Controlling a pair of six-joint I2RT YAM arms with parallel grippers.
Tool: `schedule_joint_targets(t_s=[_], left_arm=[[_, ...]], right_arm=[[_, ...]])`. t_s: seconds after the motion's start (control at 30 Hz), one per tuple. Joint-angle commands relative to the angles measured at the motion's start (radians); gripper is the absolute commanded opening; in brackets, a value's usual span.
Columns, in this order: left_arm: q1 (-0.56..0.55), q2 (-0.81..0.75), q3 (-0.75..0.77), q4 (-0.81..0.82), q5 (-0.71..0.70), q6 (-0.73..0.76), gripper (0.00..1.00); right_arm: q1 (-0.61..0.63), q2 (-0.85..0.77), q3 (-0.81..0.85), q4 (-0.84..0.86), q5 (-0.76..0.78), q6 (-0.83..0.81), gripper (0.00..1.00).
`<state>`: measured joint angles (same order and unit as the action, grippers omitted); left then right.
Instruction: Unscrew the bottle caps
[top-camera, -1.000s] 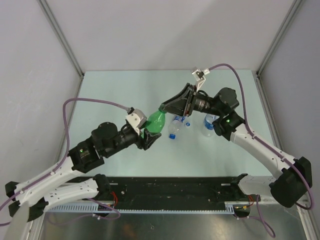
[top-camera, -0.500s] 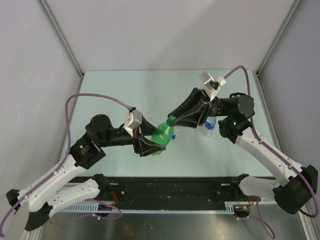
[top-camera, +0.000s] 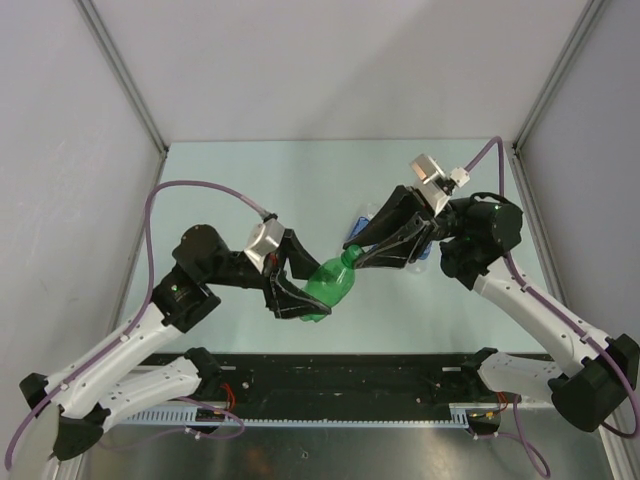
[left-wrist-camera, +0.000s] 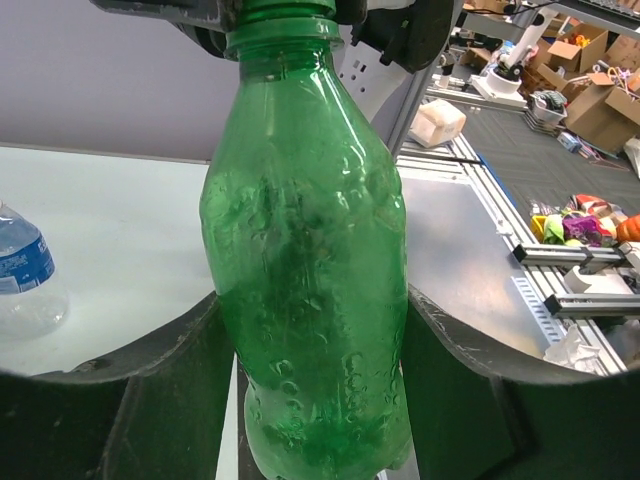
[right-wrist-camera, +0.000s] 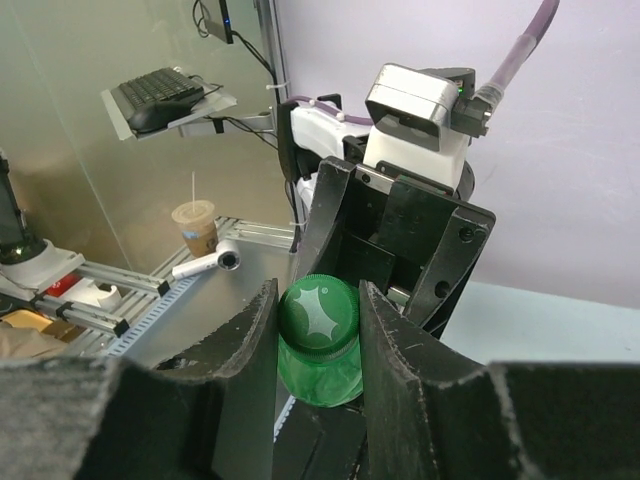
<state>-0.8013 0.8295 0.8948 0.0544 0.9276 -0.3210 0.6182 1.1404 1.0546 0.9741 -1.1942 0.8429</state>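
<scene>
Right claw (right-wrist-camera: 318, 330) is clamped on the green cap (right-wrist-camera: 318, 312), one finger on each side. The wrist cam looks end-on at the cap top. Cap sits on the neck afaict. Can't tell if it's loosened at all, no gap showing either way.

Left claw (left-wrist-camera: 320, 400) is clamped on the lower body of the green bottle (left-wrist-camera: 300, 250), pads pressed into both sides.

Top view has the bottle in the air between the two arms, off the table (top-camera: 250, 190) and over its near middle. It's tilted, w/ the neck pointing up toward the right arm.

So imo this is the twist step on the green one: one claw holds the body, the other has the cap. Nothing looks unscrewed yet.

Next move prob needs:
- right wrist rolling around the bottle's long axis in the loosening direction
- left grip staying firm so the body doesn't spin along w/ it
- likely a let-go and re-grab or two, since one wrist roll may not cover enough turns
- once free, cap pulled off along the neck line, not sideways

Thin plastic, so squeezing the body harder could dent it.

One clear bottle (left-wrist-camera: 25, 270) stands on the table off to the side in the left wrist cam. In the top view the clear ones are mostly hidden behind the right arm, so their caps can't be checked. Those would come after.
</scene>
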Motion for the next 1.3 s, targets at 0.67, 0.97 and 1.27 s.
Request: schedule_joint_targets(t_s=[0.67, 0.97, 1.27], left_arm=[[0.066, -0.01, 0.025, -0.25, -0.461, 0.192, 0.0], [0.021, -0.036, 0.036, -0.342, -0.756, 0.246, 0.0], [-0.125, 0.003, 0.059, -0.399, -1.101, 0.277, 0.0]], right_arm=[[-0.104, -0.097, 0.006, -0.312, 0.235, -0.197, 0.99], [-0.137, -0.054, 0.007, -0.48, 0.431, -0.169, 0.99], [-0.148, 0.031, 0.014, -0.578, 0.498, -0.091, 0.99]])
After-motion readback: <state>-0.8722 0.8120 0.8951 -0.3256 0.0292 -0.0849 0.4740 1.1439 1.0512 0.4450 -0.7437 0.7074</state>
